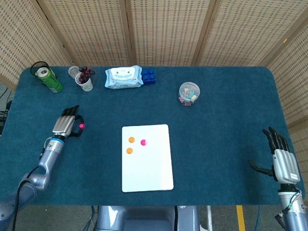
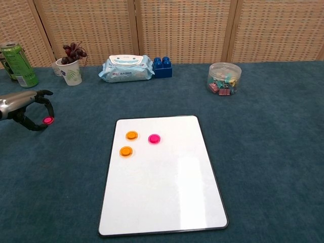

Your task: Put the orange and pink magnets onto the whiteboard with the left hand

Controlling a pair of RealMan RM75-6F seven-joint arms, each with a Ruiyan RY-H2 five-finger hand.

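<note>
A white whiteboard (image 1: 149,166) (image 2: 167,197) lies flat in the middle of the table. Two orange magnets (image 2: 131,135) (image 2: 126,151) and a pink magnet (image 2: 154,138) sit on its upper left part. Another pink magnet (image 1: 81,125) (image 2: 48,120) lies on the blue cloth at the left. My left hand (image 1: 64,126) (image 2: 23,107) is low beside it, with thumb and fingers curved around the magnet and touching it. My right hand (image 1: 281,159) is held above the table's right front with its fingers spread and nothing in it.
Along the back stand a green can (image 1: 48,79), a paper cup with dark grapes (image 2: 71,68), a wipes pack (image 2: 126,68), a blue brick (image 2: 163,67) and a clear tub of clips (image 2: 224,79).
</note>
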